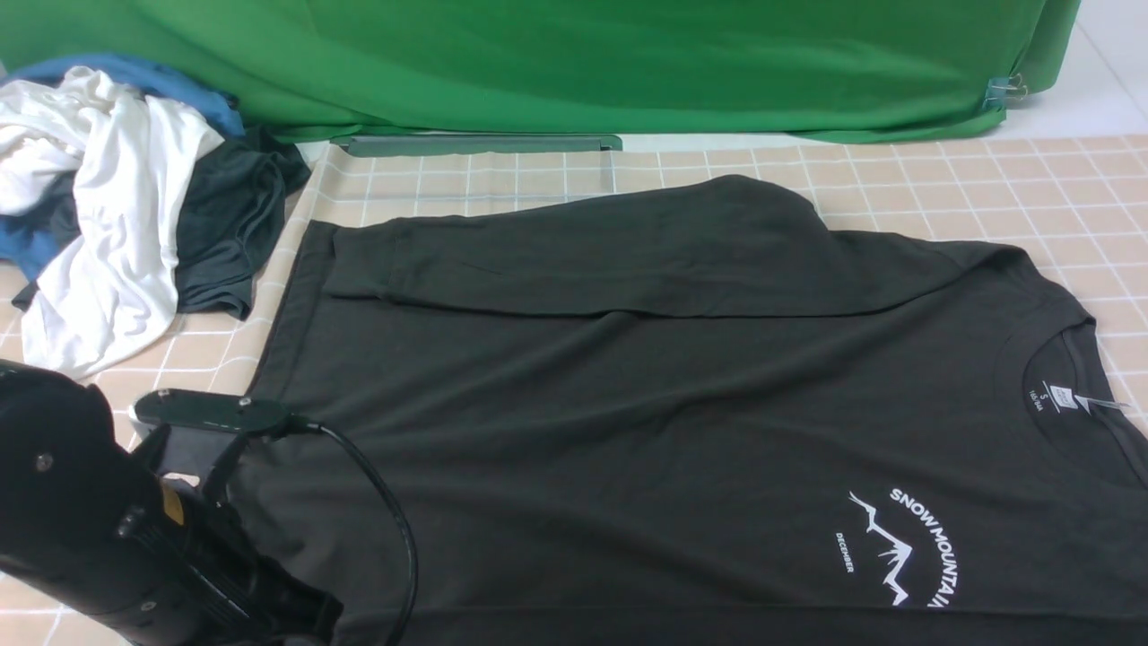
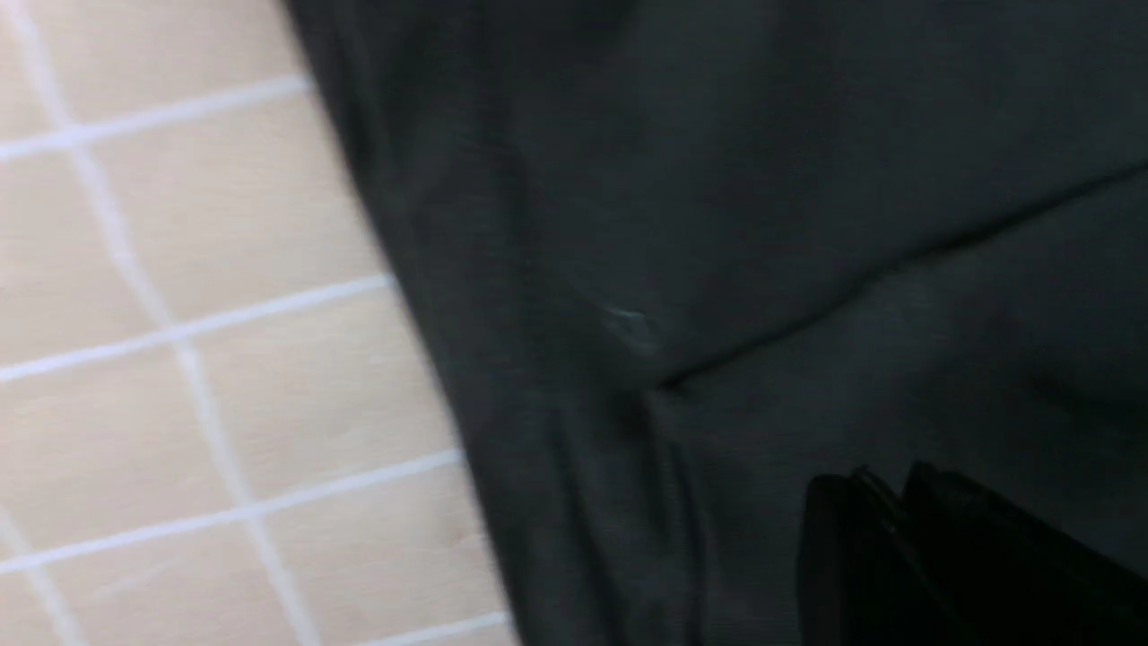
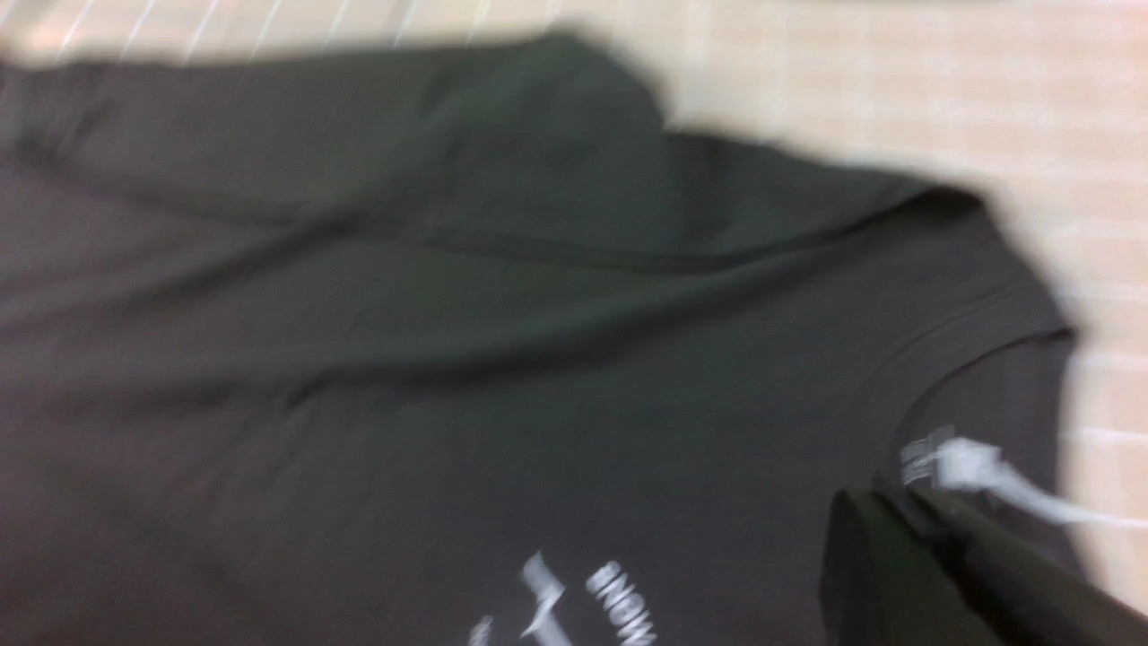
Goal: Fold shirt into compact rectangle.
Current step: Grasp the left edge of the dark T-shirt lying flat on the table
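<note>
One black long-sleeved shirt [image 1: 628, 404] lies flat, chest up, on the checked cloth [image 1: 987, 179]. Its hem is on the left arm's side and its collar on the right gripper's side. The far sleeve [image 1: 574, 260] is folded across the body, with the cuff close to the hem. The white "SNOW MOUNTAIN" print [image 1: 906, 547] and the neck tag [image 1: 1063, 397] are readable.

Right gripper [image 3: 906, 507]: fingers pressed together with nothing between them. It hangs over the collar area with the neck tag just past its tips and the print close beside it. It is well above the fabric, not touching it.

Left gripper [image 2: 883, 489]: it sits over the shirt body near the hem edge, with bare cloth beyond that edge. The fingers look close together, but the frame is too dark and smeared to tell whether they are closed or pinching fabric.

Front view only:
- The left arm [image 1: 108, 520] is at the hem corner, and its fingertips are out of sight.
- A clothes heap sits well off from both grippers, past the hem: white garment [image 1: 108, 206], dark garment [image 1: 233, 224], blue garment [image 1: 134, 76].
- The green backdrop [image 1: 628, 63] is behind everything.

The right gripper shows only in its own wrist view.
</note>
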`<state>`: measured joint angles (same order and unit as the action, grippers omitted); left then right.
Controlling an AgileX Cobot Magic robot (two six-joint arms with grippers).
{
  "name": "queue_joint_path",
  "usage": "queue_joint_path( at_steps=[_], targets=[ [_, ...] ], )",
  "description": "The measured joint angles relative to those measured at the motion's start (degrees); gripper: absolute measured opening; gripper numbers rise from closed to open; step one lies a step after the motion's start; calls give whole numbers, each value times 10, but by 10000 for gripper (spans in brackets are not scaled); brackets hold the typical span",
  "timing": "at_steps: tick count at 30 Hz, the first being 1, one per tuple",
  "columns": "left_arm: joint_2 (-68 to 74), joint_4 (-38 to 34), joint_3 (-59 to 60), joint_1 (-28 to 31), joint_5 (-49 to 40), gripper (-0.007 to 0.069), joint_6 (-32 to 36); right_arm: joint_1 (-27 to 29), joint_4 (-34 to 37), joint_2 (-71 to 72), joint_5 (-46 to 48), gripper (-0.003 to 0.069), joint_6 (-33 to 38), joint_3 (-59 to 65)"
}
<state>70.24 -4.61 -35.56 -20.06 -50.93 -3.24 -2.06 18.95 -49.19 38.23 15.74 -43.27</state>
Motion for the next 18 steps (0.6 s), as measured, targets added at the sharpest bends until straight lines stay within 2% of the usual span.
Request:
queue_joint_path(
  at_steps=[2,5,11,15,18],
  targets=[
    [0,19,0,0,0,117,-17,0,24,-14,4,39,24,0],
    [0,38,0,0,7,216,-37,0,37,-22,7,39,46,0],
    [12,36,0,0,41,395,-54,0,41,-22,7,39,66,-2],
    [54,16,0,0,59,468,-55,0,43,-22,7,39,69,-3],
    [92,-1,0,0,61,475,-53,0,43,-22,7,39,70,-3]
  ],
)
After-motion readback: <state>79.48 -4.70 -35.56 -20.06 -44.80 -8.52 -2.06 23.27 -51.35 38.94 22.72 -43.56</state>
